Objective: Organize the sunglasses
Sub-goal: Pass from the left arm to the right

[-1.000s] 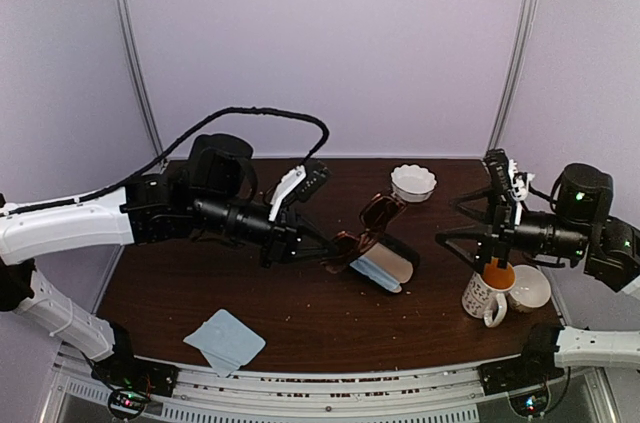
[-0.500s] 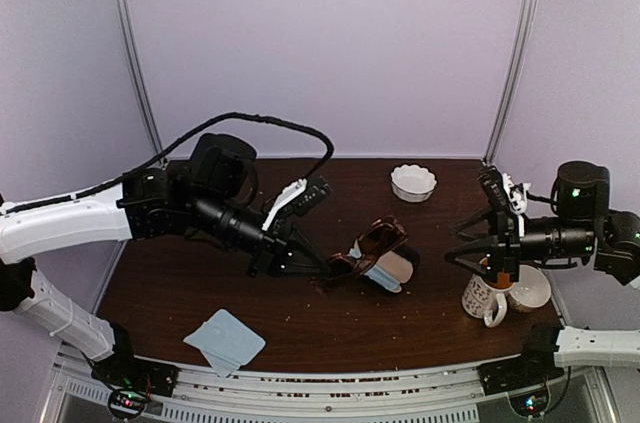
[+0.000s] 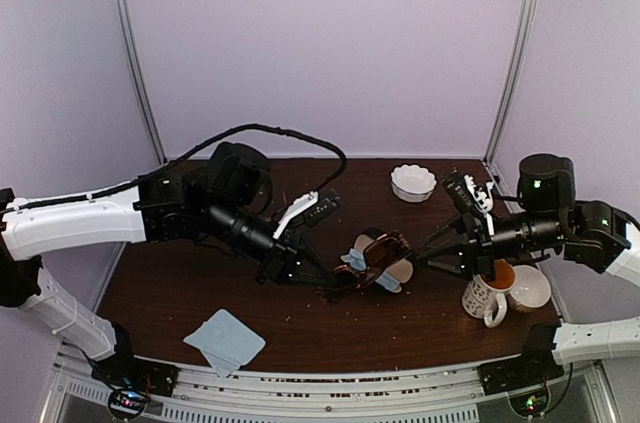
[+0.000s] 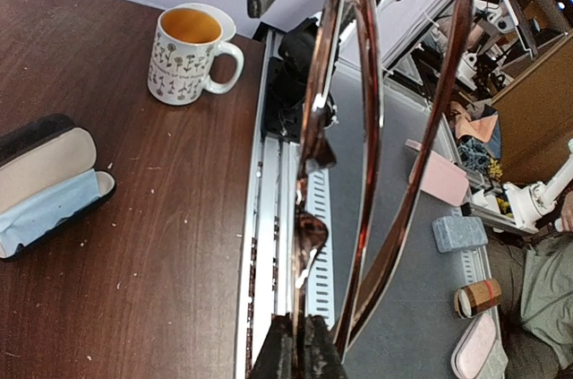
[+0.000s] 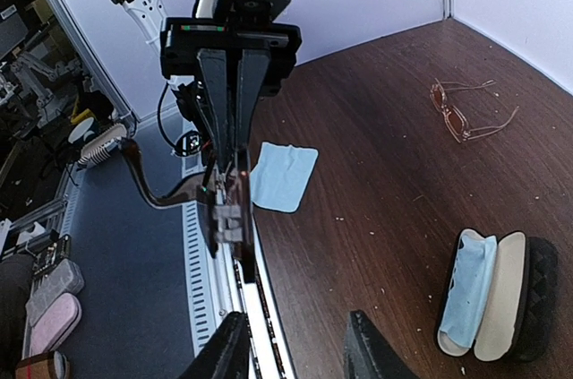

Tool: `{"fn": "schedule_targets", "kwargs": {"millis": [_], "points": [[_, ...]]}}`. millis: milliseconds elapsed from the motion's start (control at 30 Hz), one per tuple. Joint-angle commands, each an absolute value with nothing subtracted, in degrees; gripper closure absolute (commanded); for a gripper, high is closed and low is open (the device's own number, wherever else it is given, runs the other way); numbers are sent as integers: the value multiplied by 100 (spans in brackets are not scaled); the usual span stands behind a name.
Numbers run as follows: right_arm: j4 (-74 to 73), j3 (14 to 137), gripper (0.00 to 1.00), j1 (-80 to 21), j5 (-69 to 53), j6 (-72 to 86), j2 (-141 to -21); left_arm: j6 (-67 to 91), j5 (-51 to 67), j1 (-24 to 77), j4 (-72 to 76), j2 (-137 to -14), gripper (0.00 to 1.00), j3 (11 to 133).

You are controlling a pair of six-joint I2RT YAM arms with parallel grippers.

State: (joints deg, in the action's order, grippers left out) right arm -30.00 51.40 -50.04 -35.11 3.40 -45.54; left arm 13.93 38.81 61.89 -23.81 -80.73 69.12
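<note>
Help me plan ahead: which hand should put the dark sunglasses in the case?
Right, after a handover: the left hand is shut on the sunglasses near the open case; the right hand is open, empty.

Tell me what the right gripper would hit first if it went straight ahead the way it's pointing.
Most likely the brown sunglasses, held up off the table in the shut left gripper, directly ahead of the open right gripper. Depth is hard to judge, but nothing else appears between them.
</note>
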Motion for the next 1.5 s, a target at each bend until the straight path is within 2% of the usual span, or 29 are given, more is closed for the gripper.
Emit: {"fn": "schedule_targets", "kwargs": {"millis": [0,367,733,1067,1300,1467], "points": [[-2518,5322,65,-5138,-3646,378,-4552,1480,4001,6231,-1979,-8112,100,6970],[-2407,5432,73,-5273,-3571,316,-4840,1459,4008,6238,-1943,-8248,100,7014],[-2374,5303,91,-5331,-3460,280,-4825,1476,3955,6238,-1934,-8304,100,6988],[-2402,5174,99,-5347,-3305,209,-4739,1494,3911,6236,-1934,-8344,100,6996],[-2335,5067,100,-5344,-3387,170,-4728,1511,3838,6236,-1964,-8366,100,7005],[-2305,4986,100,-5344,-3322,175,-4737,1493,3595,6236,-2064,-8342,88,7021]]}}
